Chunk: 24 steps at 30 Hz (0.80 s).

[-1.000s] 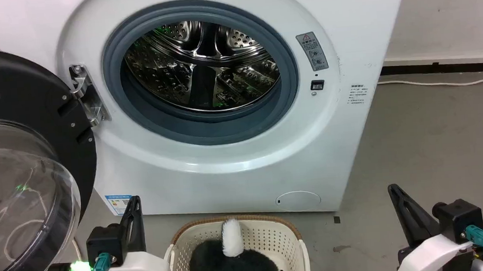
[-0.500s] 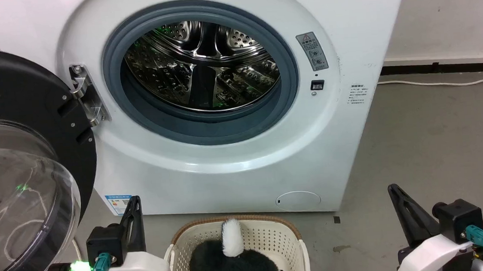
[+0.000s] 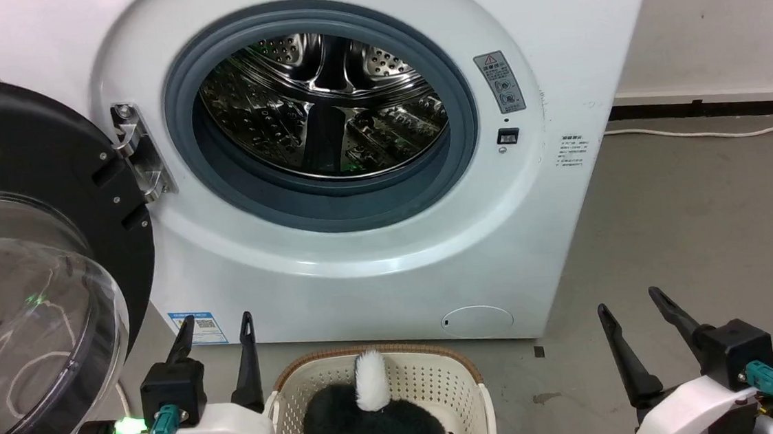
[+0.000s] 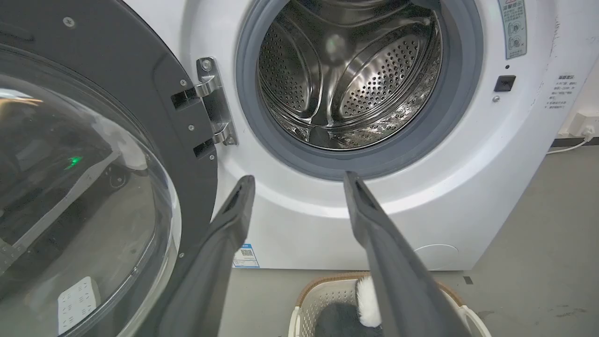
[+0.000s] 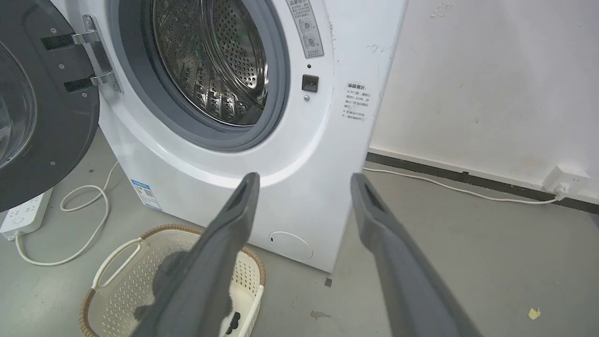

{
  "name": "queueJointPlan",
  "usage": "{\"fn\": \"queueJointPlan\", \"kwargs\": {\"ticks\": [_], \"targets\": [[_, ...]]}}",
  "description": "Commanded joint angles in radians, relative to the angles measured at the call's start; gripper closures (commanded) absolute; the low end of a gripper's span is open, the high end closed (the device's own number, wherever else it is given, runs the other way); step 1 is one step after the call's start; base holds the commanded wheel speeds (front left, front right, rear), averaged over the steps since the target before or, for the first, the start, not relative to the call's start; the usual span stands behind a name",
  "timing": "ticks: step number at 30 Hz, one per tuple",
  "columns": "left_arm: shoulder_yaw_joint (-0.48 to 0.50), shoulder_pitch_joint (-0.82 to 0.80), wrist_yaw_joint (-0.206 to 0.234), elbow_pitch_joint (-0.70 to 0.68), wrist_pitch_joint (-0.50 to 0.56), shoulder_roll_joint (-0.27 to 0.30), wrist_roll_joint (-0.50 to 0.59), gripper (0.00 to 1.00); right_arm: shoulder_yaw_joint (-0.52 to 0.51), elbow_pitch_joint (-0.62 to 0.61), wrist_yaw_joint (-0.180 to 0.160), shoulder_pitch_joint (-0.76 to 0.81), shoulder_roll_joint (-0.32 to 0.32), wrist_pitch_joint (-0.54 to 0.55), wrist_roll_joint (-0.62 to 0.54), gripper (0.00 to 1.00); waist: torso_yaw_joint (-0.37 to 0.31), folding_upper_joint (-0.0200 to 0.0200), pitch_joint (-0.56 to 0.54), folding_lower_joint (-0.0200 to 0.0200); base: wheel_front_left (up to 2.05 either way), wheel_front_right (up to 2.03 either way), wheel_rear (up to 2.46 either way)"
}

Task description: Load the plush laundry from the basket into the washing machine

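Both claws just spread apart, empty: left gripper (image 3: 214, 325) at 7 o'clock, right gripper (image 3: 628, 301) at 5. Plush laundry (image 3: 368, 425) sits in basket (image 3: 439, 354) at 6, washing machine (image 3: 363, 267) drum open at 12; grab looks next

Head view: high and square-on before the washing machine (image 3: 377, 273), facing forward and down, near enough that the white front runs off the top of the frame.
Left wrist view: lower, toward the washing machine's hinge (image 4: 213, 100) side, sighting along the left gripper (image 4: 299, 177) into the drum opening (image 4: 348, 75); close in.
Right wrist view: off the washing machine's latch side, angled across its front, sighting along the right gripper (image 5: 304, 175); takes in the wall (image 5: 468, 70) and floor (image 5: 468, 224) beside the machine.
Shared ground: all three views hold the drum opening, the hinge, the swung-out door (image 3: 22, 149) and the basket (image 3: 434, 379) at the washing machine's foot.
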Motion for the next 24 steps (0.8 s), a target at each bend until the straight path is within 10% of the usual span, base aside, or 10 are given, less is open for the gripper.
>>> {"fn": "queueJointPlan", "kwargs": {"ticks": [1, 24], "targets": [[-0.006, 0.002, 0.003, 0.000, -0.011, 0.000, -0.002, 0.00, -0.002, -0.003, 0.000, 0.001, 0.000, -0.010, 0.012, 0.00, -0.001, 0.0000, 0.001, 0.0000, 0.00, 0.00, 0.00], [-0.068, -0.081, -0.016, 0.167, -0.061, 0.010, -0.013, 0.00, -0.028, -0.017, 0.000, -0.048, 0.000, -0.062, 0.062, 0.00, -0.058, 0.0000, 0.150, 0.0000, 0.00, 0.00, 0.00]]}}
